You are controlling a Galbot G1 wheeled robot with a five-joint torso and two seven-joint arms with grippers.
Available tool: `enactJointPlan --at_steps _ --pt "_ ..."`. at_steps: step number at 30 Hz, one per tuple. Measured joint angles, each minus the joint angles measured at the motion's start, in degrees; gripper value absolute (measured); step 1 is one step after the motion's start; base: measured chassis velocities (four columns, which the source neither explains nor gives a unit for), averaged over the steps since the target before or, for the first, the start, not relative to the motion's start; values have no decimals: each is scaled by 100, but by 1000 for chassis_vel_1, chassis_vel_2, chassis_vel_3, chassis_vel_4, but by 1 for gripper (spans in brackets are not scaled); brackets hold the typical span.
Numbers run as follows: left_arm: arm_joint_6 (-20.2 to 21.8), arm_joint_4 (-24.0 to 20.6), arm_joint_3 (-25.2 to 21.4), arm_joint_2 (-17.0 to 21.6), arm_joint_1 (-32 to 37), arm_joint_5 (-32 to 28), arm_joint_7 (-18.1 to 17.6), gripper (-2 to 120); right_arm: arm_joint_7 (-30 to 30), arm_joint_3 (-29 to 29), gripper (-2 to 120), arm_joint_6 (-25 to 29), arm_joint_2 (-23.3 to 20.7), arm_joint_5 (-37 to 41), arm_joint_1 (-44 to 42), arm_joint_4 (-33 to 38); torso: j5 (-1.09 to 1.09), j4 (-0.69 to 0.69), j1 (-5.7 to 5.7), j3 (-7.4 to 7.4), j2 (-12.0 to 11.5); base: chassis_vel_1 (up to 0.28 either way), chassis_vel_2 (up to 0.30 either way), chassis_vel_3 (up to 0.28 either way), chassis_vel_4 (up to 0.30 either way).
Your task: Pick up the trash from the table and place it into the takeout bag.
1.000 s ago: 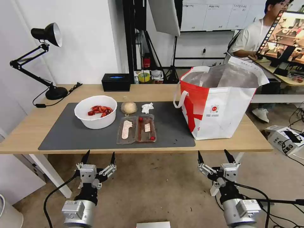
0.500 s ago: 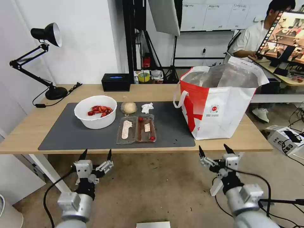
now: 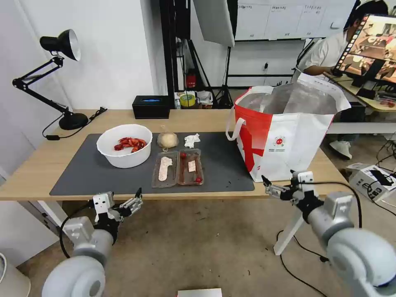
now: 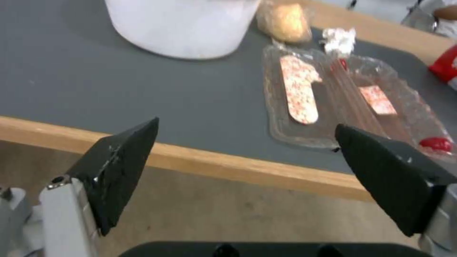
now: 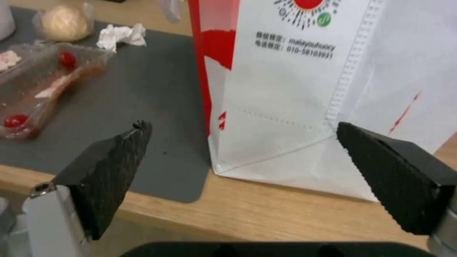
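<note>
While both pairs of black fingers (image 4: 119, 167) stand wide apart with nothing between them, neither arm is over the work: the left gripper (image 3: 123, 203) hangs just off the near edge of the table (image 3: 37, 165), at about seven o'clock from the clear clamshell tray (image 3: 177, 168), and the right gripper (image 3: 282, 187) sits at the near edge, at about six o'clock from the takeout bag (image 3: 288, 140).

Outward from the left fingers, the tray lies nearest on the dark mat (image 3: 82, 173). At its eleven o'clock stands the white bowl (image 3: 123, 145) of red shells, with the wrapped bun (image 3: 167, 140) and crumpled tissue (image 3: 191, 140) close together at its twelve. The bag stands open-mouthed and upright at the tray's three o'clock, well apart from it.

The likely troubles, as I judge them:
- The left fingertips are a little above the tabletop's level, so a dipping reach forward could strike the wooden edge.
- The tray is thin, flat and open; a pinch on one rim may flex it and tip the scraps and red bits onto the mat.
- The right fingers point at the bag's soft lower wall; a push there could slide or fold the bag and spoil its opening.
- The bowl looks tall and loaded, so a one-sided grip might tilt it and spill the shells.
</note>
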Motion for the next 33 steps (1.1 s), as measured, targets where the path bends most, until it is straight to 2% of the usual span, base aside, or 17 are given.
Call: enactJointPlan --at_steps 3,12,14,15,18,19,22,23,26,27,29,33 --pt "-30 -45 21 -1 -55 -304 -46 100 -91 -101 100 -68 -94 315 130 0 4 0 0 0 0 0 0 0 0" --pt "-95 -22 155 -108 -81 -624 -162 100 -128 -127 100 -55 -71 366 119 2 2 0 0 -1 1 0 0 0 0" --pt "-183 -33 185 -121 -109 -1118 -316 100 -130 -132 100 -46 -56 360 109 2 1 0 -1 -1 1 0 0 0 0" --pt "-183 -33 185 -121 -109 -1118 -316 100 -130 -132 100 -46 -56 360 109 2 1 0 -1 -1 1 0 0 0 0" --pt "-412 -68 222 -170 -221 -2397 -769 100 -127 -160 100 -30 -29 347 105 1 2 0 -1 -1 1 0 0 0 0" --pt "-412 -68 222 -170 -221 -2397 -769 100 -127 -160 100 -30 -29 347 105 1 2 0 -1 -1 1 0 0 0 0" --pt "-671 -81 221 -223 -299 -3272 -1205 100 -126 -210 100 -22 -6 337 118 1 2 0 -1 -1 1 0 0 0 0" --pt "-671 -81 221 -223 -299 -3272 -1205 100 -126 -210 100 -22 -6 337 118 1 2 0 -1 -1 1 0 0 0 0" --pt "-936 -108 178 -255 -336 -3994 -1545 100 -124 -284 100 -13 16 327 143 -8 1 0 -1 -1 1 0 0 0 0" --pt "-936 -108 178 -255 -336 -3994 -1545 100 -124 -284 100 -13 16 327 143 -8 1 0 -1 -1 1 0 0 0 0" --pt "-1059 -123 171 -267 -381 -4384 -1683 100 -120 -319 100 -11 23 318 145 -16 2 0 -1 -1 1 0 0 0 0" --pt "-1165 -90 238 -283 -479 -4603 -1772 100 -117 -346 100 -9 29 310 147 -25 1 0 -1 -1 1 0 0 0 0"
